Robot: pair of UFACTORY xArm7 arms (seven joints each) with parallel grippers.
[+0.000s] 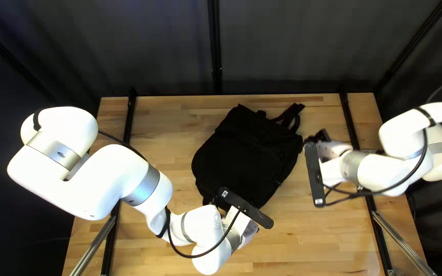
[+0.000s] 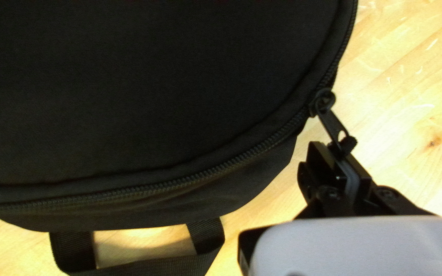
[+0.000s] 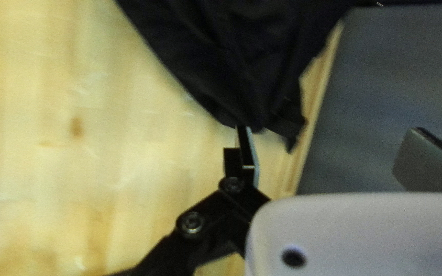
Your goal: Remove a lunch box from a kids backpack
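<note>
One black backpack (image 1: 246, 153): lies mid-way across the wooden table (image 1: 154, 138), straps (image 1: 291, 116) toward the far edge. Left gripper (image 1: 222, 203): fingers closed on a zipper pull (image 2: 333, 125). Right gripper (image 1: 317, 137): fingers spread wide, gripping nothing, beside the backpack.

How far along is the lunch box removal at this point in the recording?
Done: nothing of the removal that I can see; the backpack shows no opening along the visible zipper. In hand: the left gripper looks shut on the zipper pull, while the right gripper is open near the backpack. Left, probably: unzipping, then taking out the lunch box, which is not in sight.
</note>
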